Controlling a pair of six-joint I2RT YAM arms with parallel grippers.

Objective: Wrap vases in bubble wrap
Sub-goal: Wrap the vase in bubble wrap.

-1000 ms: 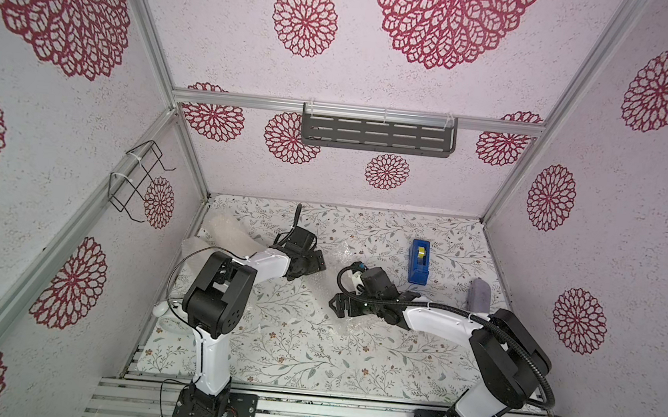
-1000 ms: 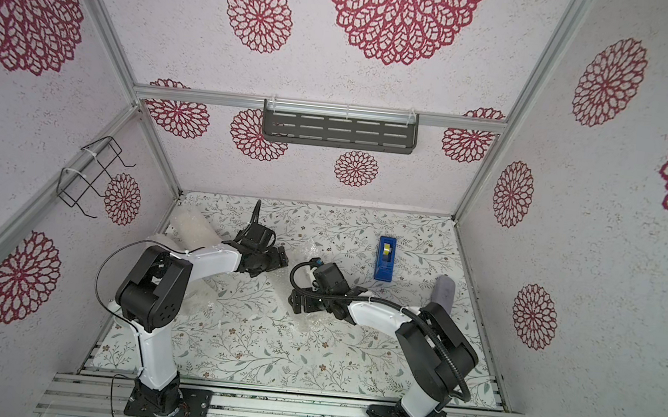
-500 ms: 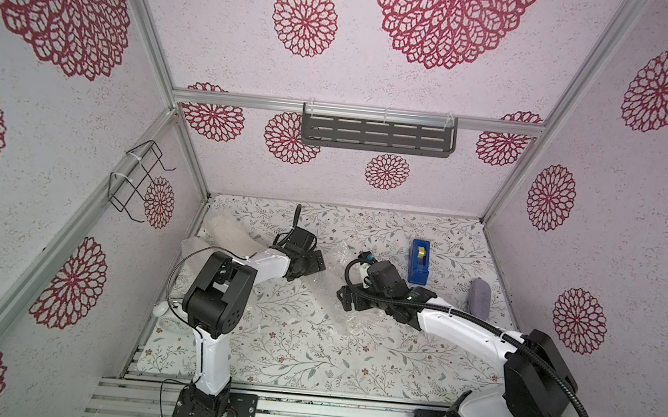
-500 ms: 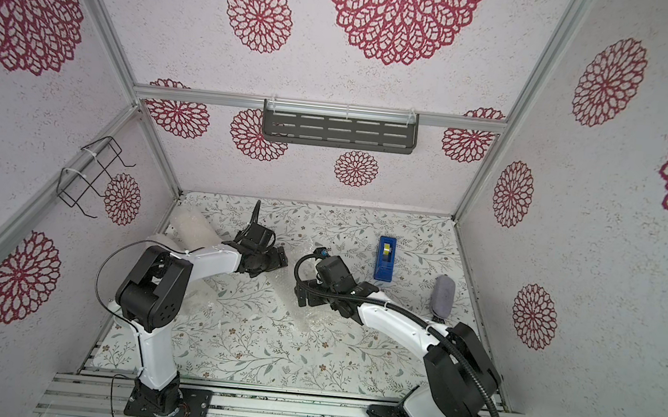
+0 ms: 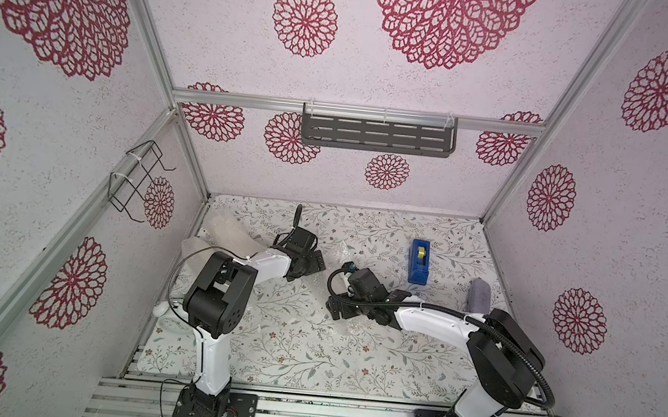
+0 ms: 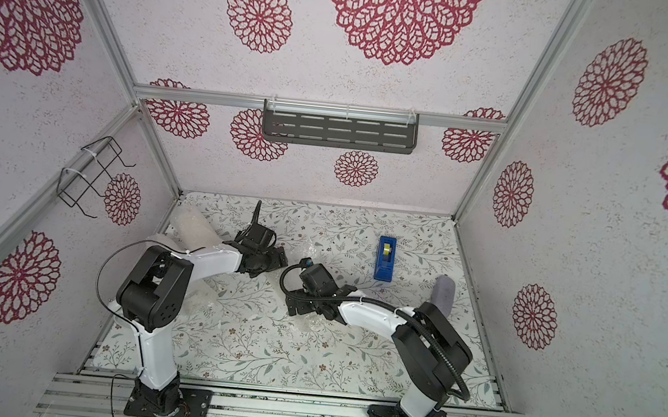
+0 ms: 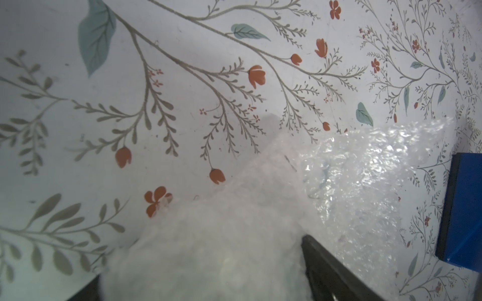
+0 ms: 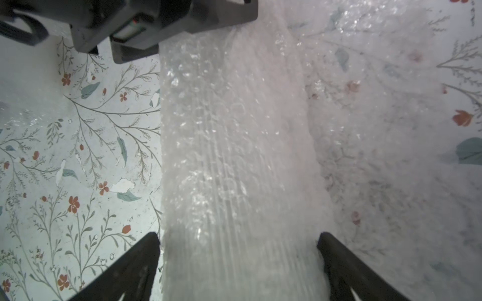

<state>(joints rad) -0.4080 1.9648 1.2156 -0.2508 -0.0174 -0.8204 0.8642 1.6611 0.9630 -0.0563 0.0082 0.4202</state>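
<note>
Floral-print counter (image 5: 309, 361), red-medallion walls (image 5: 244, 167). Crinkly bubble wrap (image 8: 365, 130) around ribbed vase (image 8: 234, 169) mid-counter; right pincer (image 8: 238, 234) wide astride it, left pincer (image 7: 200, 258) wide.

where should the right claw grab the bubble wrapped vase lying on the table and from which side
Across its round body, coming down from above. The bubble-wrapped vase lies flat on the table, so its two long flanks are free. The right claw straddles it, jaws open, with one finger beside each flank. Closing across the width there probably holds best.
</note>
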